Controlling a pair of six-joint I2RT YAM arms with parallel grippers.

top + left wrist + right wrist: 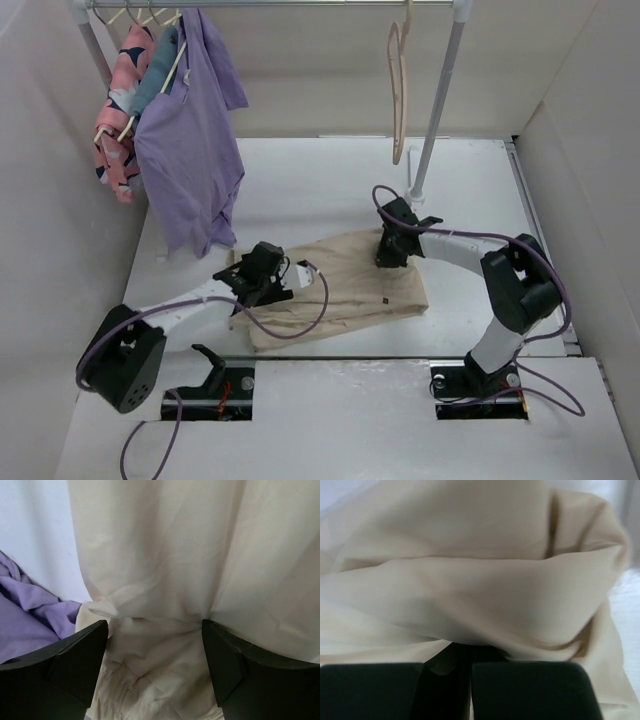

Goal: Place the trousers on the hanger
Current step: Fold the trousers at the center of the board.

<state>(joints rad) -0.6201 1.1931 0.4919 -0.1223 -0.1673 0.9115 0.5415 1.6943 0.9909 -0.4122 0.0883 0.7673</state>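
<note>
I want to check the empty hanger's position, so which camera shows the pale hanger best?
The top external view: the hanger hangs empty from the rail near the upright post, seen nearly edge-on. The left wrist and right wrist views show none of it; the trousers mostly fill both.

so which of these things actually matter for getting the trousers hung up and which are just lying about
Part of the job: the trousers, the hanger, left pincer, right pincer.

Just about: purple shirt, pink patterned garment, clothes rail.
</note>
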